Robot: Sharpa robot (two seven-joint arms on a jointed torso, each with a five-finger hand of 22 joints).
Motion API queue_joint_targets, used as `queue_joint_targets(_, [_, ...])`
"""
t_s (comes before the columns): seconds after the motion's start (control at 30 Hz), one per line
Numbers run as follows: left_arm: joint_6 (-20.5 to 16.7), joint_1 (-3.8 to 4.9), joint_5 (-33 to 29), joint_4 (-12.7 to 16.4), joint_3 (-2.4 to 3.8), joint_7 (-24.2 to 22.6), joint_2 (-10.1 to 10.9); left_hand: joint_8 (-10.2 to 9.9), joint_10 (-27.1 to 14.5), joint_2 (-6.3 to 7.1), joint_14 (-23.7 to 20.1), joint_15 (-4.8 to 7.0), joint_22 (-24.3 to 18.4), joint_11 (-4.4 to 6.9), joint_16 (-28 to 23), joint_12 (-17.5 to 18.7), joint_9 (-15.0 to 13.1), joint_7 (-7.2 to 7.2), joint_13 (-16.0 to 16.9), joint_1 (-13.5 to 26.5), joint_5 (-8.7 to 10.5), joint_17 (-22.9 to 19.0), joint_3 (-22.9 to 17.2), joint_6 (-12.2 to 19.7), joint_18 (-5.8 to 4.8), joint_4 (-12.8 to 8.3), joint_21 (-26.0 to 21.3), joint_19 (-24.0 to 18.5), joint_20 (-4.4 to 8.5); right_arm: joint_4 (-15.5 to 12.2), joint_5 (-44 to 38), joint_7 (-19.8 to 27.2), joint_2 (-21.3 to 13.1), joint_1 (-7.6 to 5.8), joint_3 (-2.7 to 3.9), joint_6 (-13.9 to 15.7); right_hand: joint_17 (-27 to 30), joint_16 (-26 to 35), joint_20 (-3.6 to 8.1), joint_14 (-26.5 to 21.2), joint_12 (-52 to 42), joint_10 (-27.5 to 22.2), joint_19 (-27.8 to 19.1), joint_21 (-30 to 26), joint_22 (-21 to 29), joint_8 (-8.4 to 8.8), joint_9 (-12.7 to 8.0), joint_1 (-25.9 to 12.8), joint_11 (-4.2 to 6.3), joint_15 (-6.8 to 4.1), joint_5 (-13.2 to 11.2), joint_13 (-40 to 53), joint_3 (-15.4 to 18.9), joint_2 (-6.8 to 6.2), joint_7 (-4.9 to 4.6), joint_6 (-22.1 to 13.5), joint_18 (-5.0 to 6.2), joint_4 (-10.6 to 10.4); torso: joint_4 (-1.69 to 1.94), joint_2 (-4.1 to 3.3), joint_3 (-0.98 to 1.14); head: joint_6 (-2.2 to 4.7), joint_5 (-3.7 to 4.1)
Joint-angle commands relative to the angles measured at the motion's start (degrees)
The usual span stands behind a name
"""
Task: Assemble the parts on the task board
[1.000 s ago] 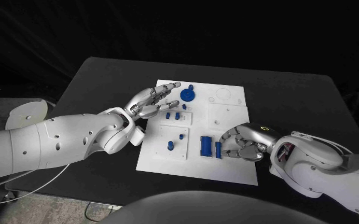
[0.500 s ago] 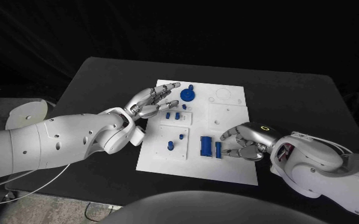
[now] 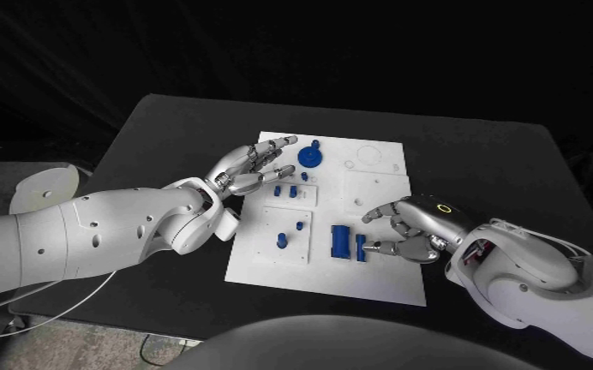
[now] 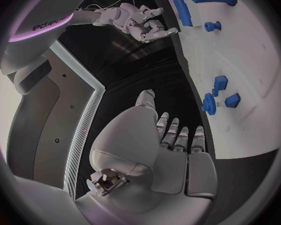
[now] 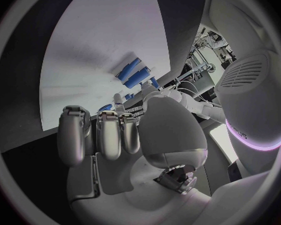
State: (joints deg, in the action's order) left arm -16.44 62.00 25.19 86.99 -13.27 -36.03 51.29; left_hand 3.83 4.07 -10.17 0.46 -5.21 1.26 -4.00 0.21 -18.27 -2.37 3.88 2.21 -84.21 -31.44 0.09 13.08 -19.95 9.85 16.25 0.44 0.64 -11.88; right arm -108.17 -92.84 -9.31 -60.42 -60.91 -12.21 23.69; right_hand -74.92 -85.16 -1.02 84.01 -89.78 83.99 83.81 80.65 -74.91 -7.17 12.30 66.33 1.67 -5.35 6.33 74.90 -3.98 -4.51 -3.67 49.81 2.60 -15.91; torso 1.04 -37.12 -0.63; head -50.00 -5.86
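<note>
Black table (image 3: 161, 130): bare dark surface runs wide on the left of the task board, from the near edge to the far edge; the white left arm lies across the near part of that strip.

Left hand (image 3: 251, 167): over the task board's left edge, toward its far corner. Fingers spread and stretched out flat, holding nothing; fingertips (image 3: 287, 140) reach inward toward the round blue part.

Task board (image 3: 383, 280): white plate, middle of the table, long side running away from the robot. Its near-right stretch and far-right quarter are bare white; faint circle outlines are marked in the far-right quarter.

Parts on the task board, left to right:
- small blue pegs (image 3: 287, 191), just inside the left edge, beside the left hand's fingers;
- two small blue pieces (image 3: 290, 234) on a raised white square in the near-left part;
- round blue part (image 3: 309, 158), near the far edge, left of centre;
- two blue bars (image 3: 340, 241) lying flat, side by side, near the board's centre toward the near edge.

Right hand (image 3: 408, 227): over the task board's right half, just right of the two blue bars. Fingers curled loosely, apart; whether a fingertip touches the nearer bar cannot be told. Nothing visibly held.

Writing: none readable on the task board.
</note>
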Motion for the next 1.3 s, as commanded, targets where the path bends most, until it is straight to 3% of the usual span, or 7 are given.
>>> queue_joint_targets(0.03, [0.4, -0.09, -0.2, 0.0, 0.02, -0.7, -0.1, -0.2, -0.4, -0.01, -0.5, -0.08, 0.0, -0.09, -0.2, 0.3, 0.0, 0.17, 0.0, -0.5, -0.34, -0.1, -0.3, 0.0, 0.55, 0.1, 0.1, -0.1, -0.34, 0.0, -0.9, 3.0, -0.1, 0.1, 0.0, 1.2, -6.4, -0.4, 0.18, 4.5, -0.2, 6.0, 3.0, 0.4, -12.5, 0.0, -0.1, -0.4, -0.2, -0.36, -0.3, 15.1, -0.1, -0.29, -0.03, 0.8, -0.6, -0.5, -0.01, 0.02, -0.03, 0.0, 0.08])
queue_joint_targets(0.47, [0.7, -0.13, -0.2, 0.1, 0.02, -0.5, 0.0, -0.2, -0.3, -0.02, -0.4, -0.07, 0.0, -0.1, -0.2, 0.1, 0.0, 0.15, 0.0, -0.5, -0.37, -0.1, -0.3, -0.1, 0.56, 0.1, 0.1, -0.1, -0.31, 0.5, -0.7, 3.2, 0.1, 1.49, -0.01, -2.3, -6.9, -0.7, 0.29, 4.6, -0.2, 6.0, 3.2, 1.1, -12.7, -0.48, -0.1, -0.2, -0.22, -0.47, -0.4, 15.1, -0.3, -0.21, 0.01, 2.3, -0.74, -0.6, 0.03, -0.01, -0.01, 0.0, -0.03])
queue_joint_targets(1.1, [1.2, -0.14, -0.3, 0.0, 0.02, -0.1, 0.0, -0.2, -0.2, -0.17, -0.1, -0.4, 0.0, -0.53, -0.1, -0.3, 0.0, 0.27, 0.0, -0.6, -0.43, 0.1, -0.4, -0.1, 0.54, 0.1, 0.1, 0.0, -0.45, 1.9, -1.3, -1.1, 1.3, 2.07, -0.01, -7.1, -5.9, -0.2, 0.34, 4.4, -0.2, 6.0, 2.9, 0.2, -12.4, -0.09, -0.4, -0.3, -0.25, -0.5, -1.0, 15.1, -0.4, 0.21, -0.05, 2.1, -0.53, -0.6, 0.01, 0.01, -0.02, 0.0, -0.17])
queue_joint_targets(1.3, [1.3, -0.14, -0.4, 0.0, 0.02, -0.1, 0.0, -0.2, -0.2, -0.18, 0.0, -0.44, 0.0, -0.58, 0.0, -0.3, 0.0, 0.27, 0.0, -0.6, -0.44, 0.1, -0.4, -0.1, 0.54, 0.2, 0.1, 0.0, -0.47, 2.1, -1.9, -2.5, 1.5, 2.09, -0.01, -7.2, -5.4, 0.1, 0.3, 4.3, -0.2, 6.0, 2.7, -0.4, -12.2, 0.58, -0.9, -0.2, -0.44, -0.41, -0.9, 15.1, -0.4, 0.57, -0.28, 1.4, -0.42, -0.5, 0.01, 0.01, -0.04, 0.0, -0.15])
